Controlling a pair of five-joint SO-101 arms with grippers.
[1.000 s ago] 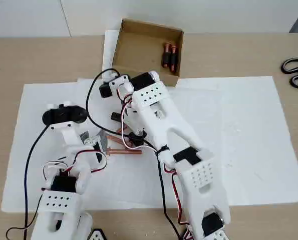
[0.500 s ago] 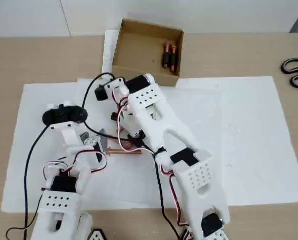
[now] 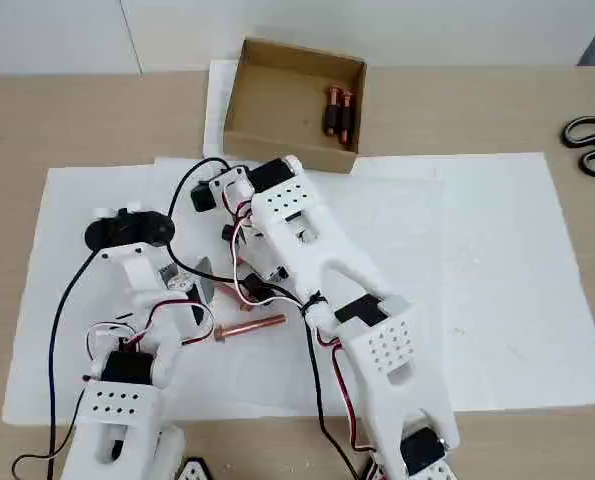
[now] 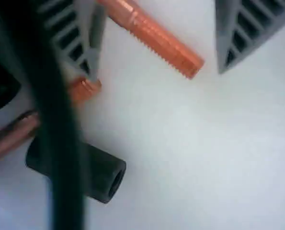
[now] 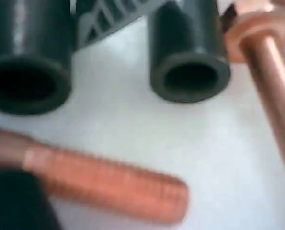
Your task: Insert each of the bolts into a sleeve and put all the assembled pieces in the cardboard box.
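Left gripper (image 4: 156, 72): jaws spread, bolt (image 4: 152, 38) lying loose between them.
Right gripper (image 5: 111, 19): grip cannot be told; beside two sleeves (image 5: 190, 62).
Right arm (image 3: 312, 240): drawn back from the box (image 3: 267, 110).
Exposed bolt (image 3: 249, 328): now farther from the box, tilted.
Box: two assembled pieces (image 3: 338, 110) inside.

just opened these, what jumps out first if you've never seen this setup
A big white arm sprawls across the white paper, with a loose copper bolt lying flat beside it. At the far side, the cardboard box holds two assembled pieces against one wall. Up close in the right wrist view, two black sleeves lie open-ended on the paper.
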